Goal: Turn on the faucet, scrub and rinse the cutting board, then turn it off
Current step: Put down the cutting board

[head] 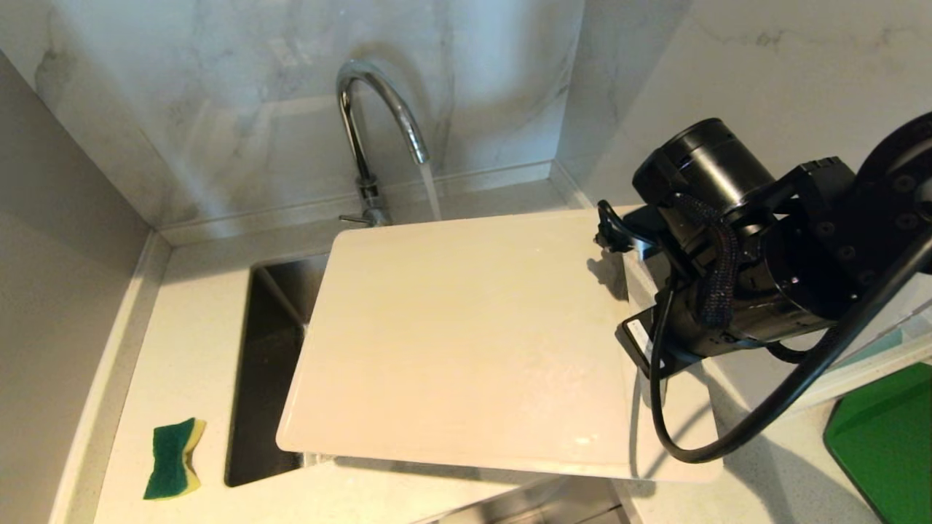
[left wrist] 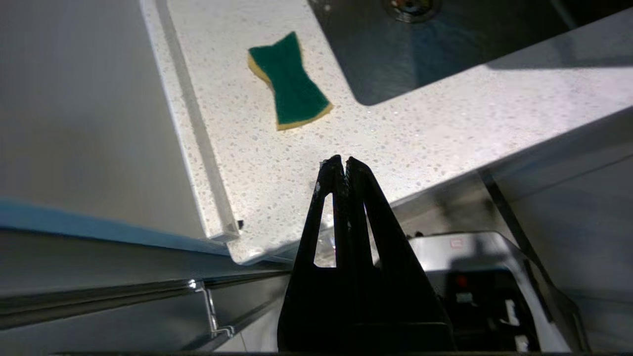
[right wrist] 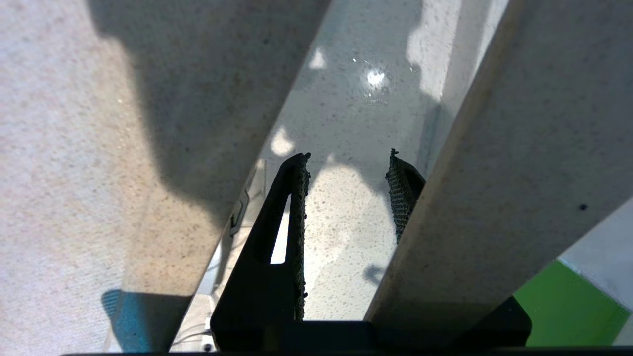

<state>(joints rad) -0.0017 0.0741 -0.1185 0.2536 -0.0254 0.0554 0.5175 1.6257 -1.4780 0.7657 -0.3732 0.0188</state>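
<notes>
The chrome faucet (head: pixel 378 109) is running, and its stream falls just past the far edge of the cutting board (head: pixel 466 335). The beige board lies tilted over the sink (head: pixel 266 349), with its right end under my right arm (head: pixel 735 255). In the right wrist view my right gripper (right wrist: pixel 346 155) is closed on the board's handle strip, one finger through the slot. The handle strip runs between its fingers and covers part of one finger. My left gripper (left wrist: pixel 341 160) is shut and empty over the counter's front edge, short of the green-and-yellow sponge (left wrist: pixel 292 84).
The sponge (head: pixel 173 458) lies on the counter left of the sink. The faucet's small lever (head: pixel 353 217) sticks out at its base. A dark green flat thing (head: pixel 885 444) lies at the near right. Marble walls close in the back and the right side.
</notes>
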